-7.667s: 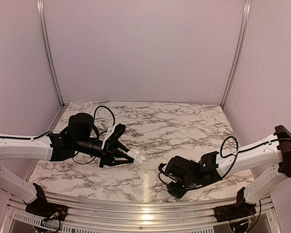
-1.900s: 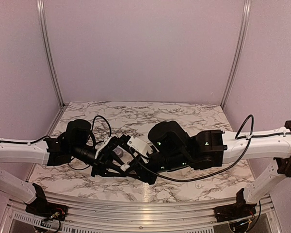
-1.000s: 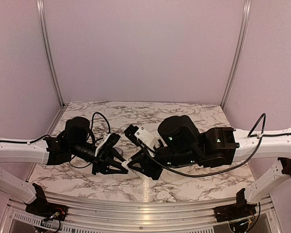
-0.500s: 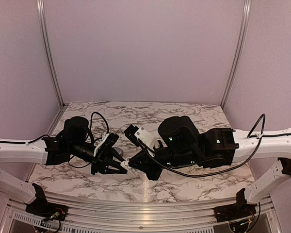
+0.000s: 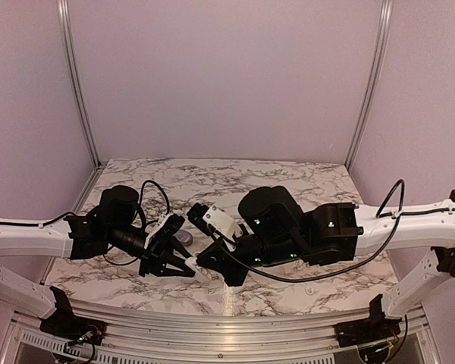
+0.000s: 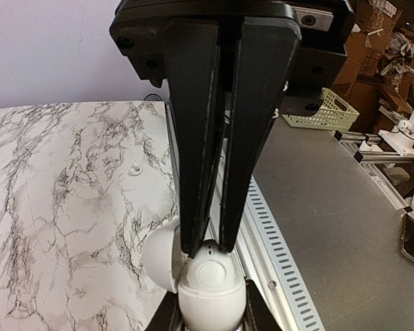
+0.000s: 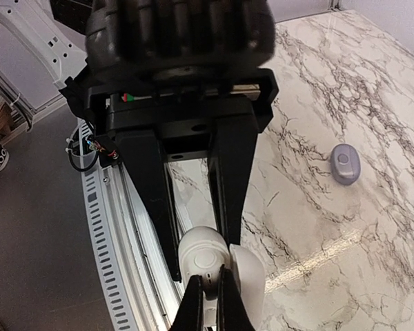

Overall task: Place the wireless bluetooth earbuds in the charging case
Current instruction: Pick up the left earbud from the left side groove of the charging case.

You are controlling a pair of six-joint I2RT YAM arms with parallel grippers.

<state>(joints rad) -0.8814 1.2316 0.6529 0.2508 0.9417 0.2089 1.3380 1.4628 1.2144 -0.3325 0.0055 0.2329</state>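
Case sits clamped in the left gripper above the near edge of the table. The right gripper has its jaws pinched nearly shut against its top (grip unconfirmed). We judge it light, rigid and slippery; hold the flanks.

Robot lab / test cell, not a home. Two arms, left & right, bolted to an alu rail at the near edge of a marble-print bench. Plain lavender walls w/ alu posts box it in. Beyond the bench: grey tabletop, cardboard boxes, a plastic basket, part of another white robot.
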